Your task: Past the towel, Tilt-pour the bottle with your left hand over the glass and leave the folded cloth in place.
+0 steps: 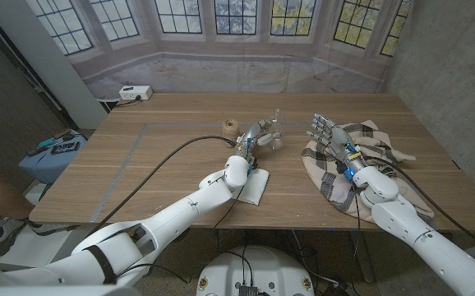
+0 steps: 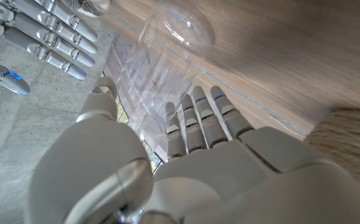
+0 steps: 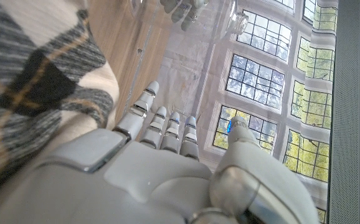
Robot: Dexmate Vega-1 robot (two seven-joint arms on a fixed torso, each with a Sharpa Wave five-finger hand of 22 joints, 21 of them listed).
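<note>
The left hand (image 1: pixel 256 136) reaches with spread fingers toward a clear, smooth bottle (image 1: pixel 277 141) just in front of its fingertips; it holds nothing. A small white folded cloth (image 1: pixel 254 187) lies under its wrist. The right hand (image 1: pixel 328 134) is open above the soft checked towel (image 1: pixel 369 148).
</note>
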